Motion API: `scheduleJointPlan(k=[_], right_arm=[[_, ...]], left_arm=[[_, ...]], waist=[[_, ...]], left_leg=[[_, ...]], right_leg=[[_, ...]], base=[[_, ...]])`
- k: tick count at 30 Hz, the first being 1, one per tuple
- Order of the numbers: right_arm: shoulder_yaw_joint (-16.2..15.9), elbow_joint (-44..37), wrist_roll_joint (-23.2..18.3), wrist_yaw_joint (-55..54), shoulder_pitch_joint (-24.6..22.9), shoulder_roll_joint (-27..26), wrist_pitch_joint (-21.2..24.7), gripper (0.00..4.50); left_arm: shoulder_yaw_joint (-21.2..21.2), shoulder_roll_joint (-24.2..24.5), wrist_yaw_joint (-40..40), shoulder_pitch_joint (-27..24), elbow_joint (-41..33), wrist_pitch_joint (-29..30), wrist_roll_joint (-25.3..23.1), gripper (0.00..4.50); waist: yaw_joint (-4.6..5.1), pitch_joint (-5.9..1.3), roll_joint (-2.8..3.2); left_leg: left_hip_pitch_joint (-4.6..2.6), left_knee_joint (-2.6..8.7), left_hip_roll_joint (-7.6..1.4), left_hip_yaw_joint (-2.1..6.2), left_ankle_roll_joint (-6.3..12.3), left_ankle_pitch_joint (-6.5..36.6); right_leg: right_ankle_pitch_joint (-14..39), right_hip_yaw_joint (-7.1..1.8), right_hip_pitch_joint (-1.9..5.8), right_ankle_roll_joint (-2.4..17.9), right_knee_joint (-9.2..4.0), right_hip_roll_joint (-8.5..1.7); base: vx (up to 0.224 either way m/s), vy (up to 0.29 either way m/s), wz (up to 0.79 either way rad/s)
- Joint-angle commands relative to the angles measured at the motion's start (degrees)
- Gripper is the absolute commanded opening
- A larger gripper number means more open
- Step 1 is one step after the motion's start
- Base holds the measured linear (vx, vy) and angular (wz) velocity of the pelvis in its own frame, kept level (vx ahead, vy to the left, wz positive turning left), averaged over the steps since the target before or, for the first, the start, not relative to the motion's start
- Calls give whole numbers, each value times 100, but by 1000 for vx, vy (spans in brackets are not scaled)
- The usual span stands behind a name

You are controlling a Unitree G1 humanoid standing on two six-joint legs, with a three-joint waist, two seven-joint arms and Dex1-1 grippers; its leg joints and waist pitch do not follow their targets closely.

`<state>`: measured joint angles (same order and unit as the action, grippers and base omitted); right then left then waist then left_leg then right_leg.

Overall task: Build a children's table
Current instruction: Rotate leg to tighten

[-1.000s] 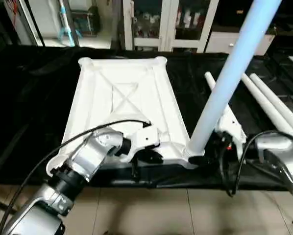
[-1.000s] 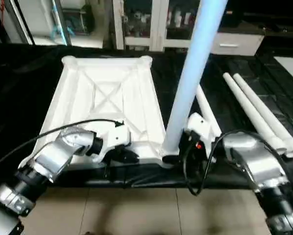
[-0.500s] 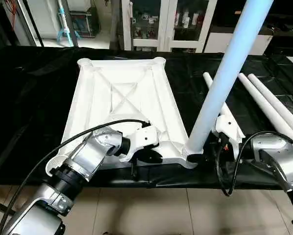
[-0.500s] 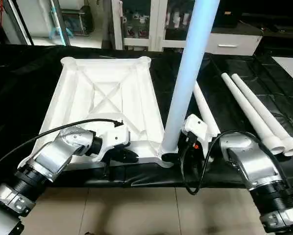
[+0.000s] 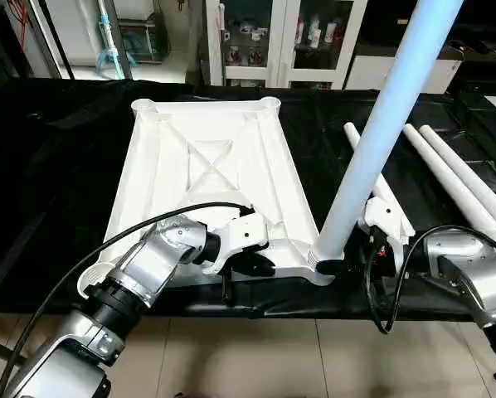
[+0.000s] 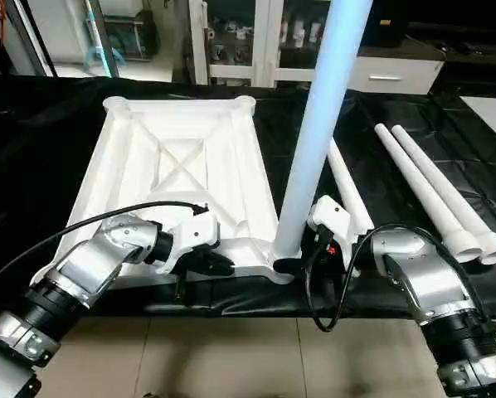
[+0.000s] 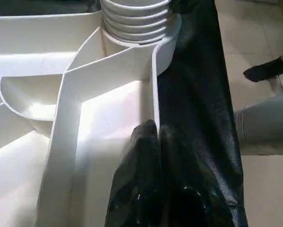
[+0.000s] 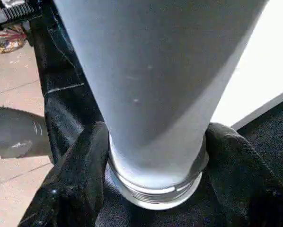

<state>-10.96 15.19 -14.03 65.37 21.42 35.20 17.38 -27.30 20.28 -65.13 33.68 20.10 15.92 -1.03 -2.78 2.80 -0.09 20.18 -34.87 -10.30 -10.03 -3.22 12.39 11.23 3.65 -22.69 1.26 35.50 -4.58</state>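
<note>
1. Leg fitting was the step in hand: one leg (image 5: pixel 372 157) stood tilted in the near right corner socket (image 5: pixel 321 264) of the table top (image 5: pixel 211 174), which lay underside up on the black-draped work table (image 5: pixel 49 166).
2. Three spare legs (image 5: pixel 451 178) lay side by side on the cloth to the right of the top, well apart from the left arm.
3. The right gripper (image 8: pixel 153 179) straddled the base of the standing leg, one black finger on each side of the flared, ribbed end; the fingers (image 8: pixel 77 170) sat against it or just beside it, and I could not tell whether they truly pinched it.
4. The left gripper (image 7: pixel 153 156) had its fingers closed, their tips gripping the thin near rim of the top beside the occupied socket, apparently steadying it.
5. By my judgement the next move called for seating the leg upright and fully home, then fetching a spare leg for another corner.
</note>
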Motion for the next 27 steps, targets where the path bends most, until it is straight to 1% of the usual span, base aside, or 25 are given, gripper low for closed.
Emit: scheduleJointPlan(k=[1,2,3,4,5,6,7,8,9,10,11,12,14,15,16,17,18,19,20,21,22,24,25,26,27], right_arm=[[30,67,-102,-136,-77,-132,75,272],[30,67,-102,-136,-77,-132,75,272],[233,257,-116,-557,-79,-358,53,272],[481,559,-84,-1223,-39,-686,-5,272],[481,559,-84,-1223,-39,-686,-5,271],[614,729,-49,-1593,-12,-875,-30,271],[618,737,-46,-1612,-12,-886,-29,269],[690,876,4,-1991,-6,-1104,-4,269],[690,876,4,-1991,-6,-1104,-4,269],[707,946,34,-2171,2,-1206,6,269],[716,1092,142,-2552,33,-1411,5,269],[711,1241,263,-2913,83,-1589,-10,269],[730,1439,394,-3364,171,-1808,-12,269],[742,1471,403,-3435,190,-1843,1,268],[802,1706,482,-3899,331,-2063,25,268],[811,1755,500,-3988,360,-2104,23,268],[934,2194,586,-4737,621,-2419,7,268],[1035,2434,554,-5083,770,-2586,16,268],[1146,2668,499,-5399,913,-2744,28,268],[1146,2668,499,-5399,913,-2744,28,268],[1218,2871,530,-5815,1043,-2864,27,268],[1355,3068,501,-6230,1171,-3004,38,267],[1461,3285,501,-6645,1316,-3147,-24,267],[1481,3368,505,-6792,1378,-3202,-47,267],[1488,3414,507,-6862,1412,-3232,-62,267]], left_arm=[[-128,-7,-42,-81,69,24,-90,0],[-128,-7,-42,-81,69,24,-90,0],[-17,-36,21,-102,71,94,-15,0],[238,-173,255,-80,146,267,140,0],[238,-173,255,-80,146,267,140,0],[381,-270,411,-46,217,385,218,0],[386,-274,420,-42,223,385,218,0],[480,-368,604,27,345,417,223,0],[480,-368,604,27,345,417,223,0],[516,-408,675,62,393,429,226,0],[580,-488,805,132,466,492,230,0],[618,-553,915,197,520,561,220,0],[649,-639,1070,276,578,630,179,0],[656,-654,1093,287,585,646,177,0],[721,-774,1255,354,619,759,168,0],[736,-800,1287,366,624,782,167,0],[875,-1017,1640,481,712,1020,150,0],[938,-1131,1879,541,779,1126,114,0],[988,-1238,2122,602,861,1212,79,0],[988,-1238,2122,602,861,1212,79,0],[1024,-1326,2304,636,933,1328,65,0],[1054,-1402,2548,682,1039,1404,10,0],[1055,-1462,2753,709,1131,1437,-60,0],[1077,-1494,2807,703,1139,1464,-54,0],[1095,-1514,2829,695,1136,1482,-43,0]], waist=[[11,-360,-43],[18,-352,-44],[27,-341,-12],[48,-326,-3],[77,-313,-10],[111,-334,-31],[132,-333,-30],[151,-323,-13],[163,-322,-16],[181,-331,-27],[192,-329,-23],[239,-324,-4],[285,-331,-15],[303,-331,-9],[311,-330,-11],[328,-329,-9],[356,-329,-5],[398,-330,-21],[404,-350,-4],[385,-352,3],[371,-347,-27],[367,-353,-5],[372,-347,-14],[371,-343,-12],[354,-340,-29]], left_leg=[[12,381,-289,72,546,527],[14,389,-290,74,533,563],[0,401,-292,74,477,671],[-4,413,-287,72,389,829],[8,417,-270,67,324,893],[33,426,-262,104,226,942],[46,429,-257,102,202,916],[8,437,-261,103,173,1030],[7,437,-257,101,169,1041],[23,446,-263,113,182,1024],[23,442,-261,106,194,1002],[31,444,-247,105,169,1007],[61,461,-241,134,94,1016],[38,454,-242,128,100,1084],[26,450,-249,118,120,1092],[33,449,-246,116,119,1075],[42,452,-242,116,86,1052],[65,454,-233,119,58,1028],[82,456,-219,149,2,955],[71,447,-223,138,29,910],[47,436,-229,108,95,907],[36,439,-225,100,135,868],[25,439,-225,95,122,911],[23,444,-218,94,110,950],[20,447,-218,94,107,1012]], right_leg=[[469,-277,331,1558,-390,-380],[536,-275,328,1545,-400,-377],[705,-271,313,1523,-427,-379],[921,-269,303,1507,-450,-380],[1058,-265,302,1474,-464,-374],[1295,-245,350,1359,-472,-388],[1342,-244,350,1319,-474,-381],[1527,-245,306,1249,-514,-377],[1533,-246,303,1240,-521,-368],[1488,-245,323,1226,-514,-371],[1445,-250,308,1235,-512,-371],[1449,-246,287,1255,-513,-366],[1548,-227,324,1189,-515,-372],[1579,-233,301,1182,-526,-369],[1530,-245,288,1213,-532,-373],[1489,-247,286,1243,-524,-374],[1480,-242,285,1261,-518,-371],[1481,-243,288,1267,-510,-366],[1538,-224,325,1224,-503,-381],[1429,-230,310,1217,-518,-383],[1270,-245,282,1256,-523,-371],[1130,-244,273,1323,-507,-364],[1136,-247,257,1342,-508,-363],[1200,-244,255,1327,-519,-360],[1296,-245,259,1286,-523,-370]], base=[[0,0,0],[0,0,0],[0,0,0],[0,0,0],[0,0,0],[0,0,0],[0,0,0],[0,0,0],[0,0,0],[0,0,0],[0,0,0],[0,0,0],[0,0,0],[0,0,0],[0,0,0],[0,0,0],[0,0,0],[0,0,0],[0,0,0],[0,0,0],[0,0,0],[0,0,0],[0,0,0],[0,0,0],[0,0,0]])
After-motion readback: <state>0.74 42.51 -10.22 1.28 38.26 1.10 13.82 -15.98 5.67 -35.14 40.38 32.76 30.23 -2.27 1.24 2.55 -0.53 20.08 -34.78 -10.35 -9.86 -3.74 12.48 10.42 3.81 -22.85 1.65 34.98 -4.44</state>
